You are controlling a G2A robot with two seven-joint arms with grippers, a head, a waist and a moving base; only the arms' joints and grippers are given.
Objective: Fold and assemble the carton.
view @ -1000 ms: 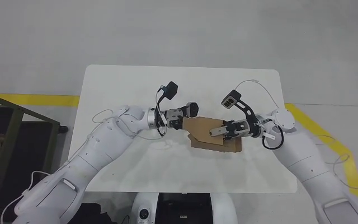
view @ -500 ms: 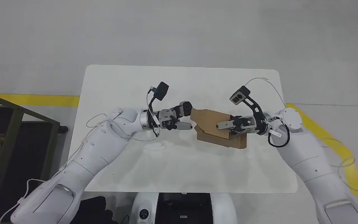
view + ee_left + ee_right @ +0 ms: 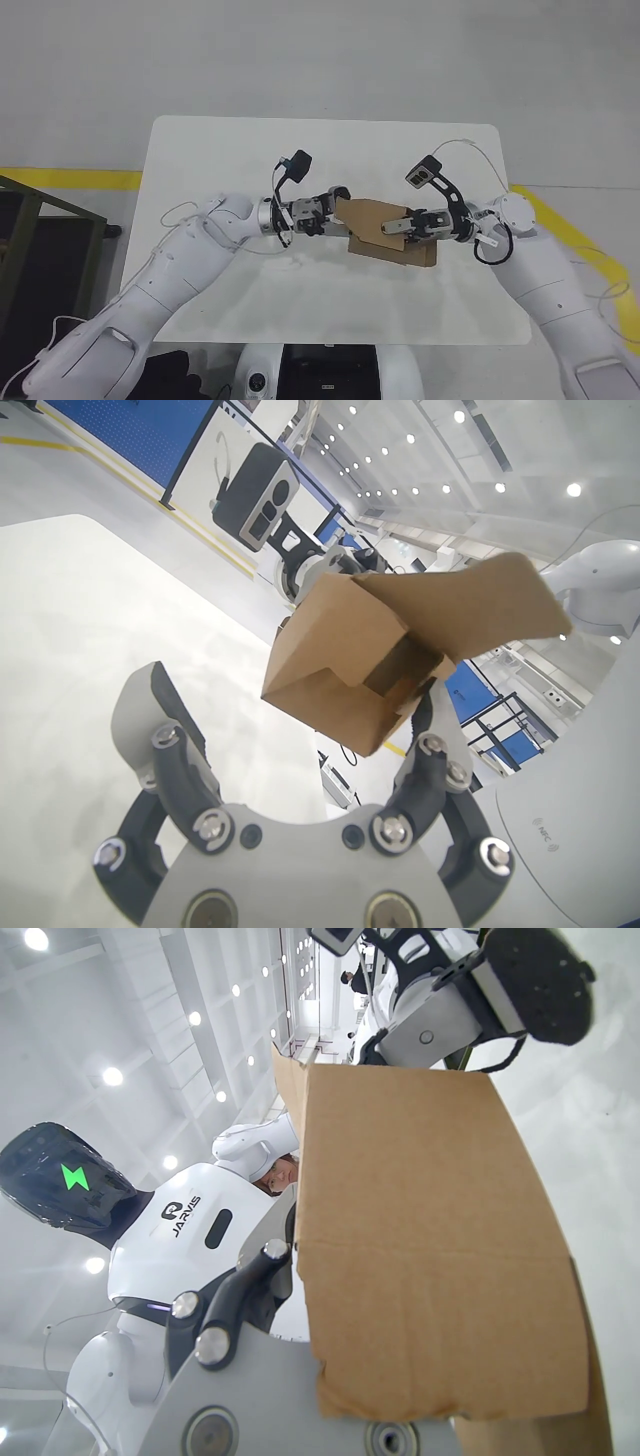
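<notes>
**A:** Entry: carton position?

**B:** Carton (image 3: 368, 222) sits slightly toward 3 o'clock of the centre of the table (image 3: 200, 160). In the left wrist view it hangs clear of the surface. One flap (image 3: 465, 605) is splayed outward. The end facing the left arm is partly folded, with a dark gap showing inside.

**A:** Right side?

**B:** Right gripper (image 3: 396, 226) lies on the carton from its 3 o'clock end and is clamped on the carton, carrying it. In the right wrist view one finger lies beside the edge of the cardboard panel. The other finger is hidden behind the panel.

**A:** Left side?

**B:** Left gripper (image 3: 333, 210) is at the carton's 9 o'clock end, fingers spread wide, grasping nothing. One fingertip (image 3: 425, 710) touches the carton's lower corner. The other stands well apart from the carton, over bare table.
</notes>
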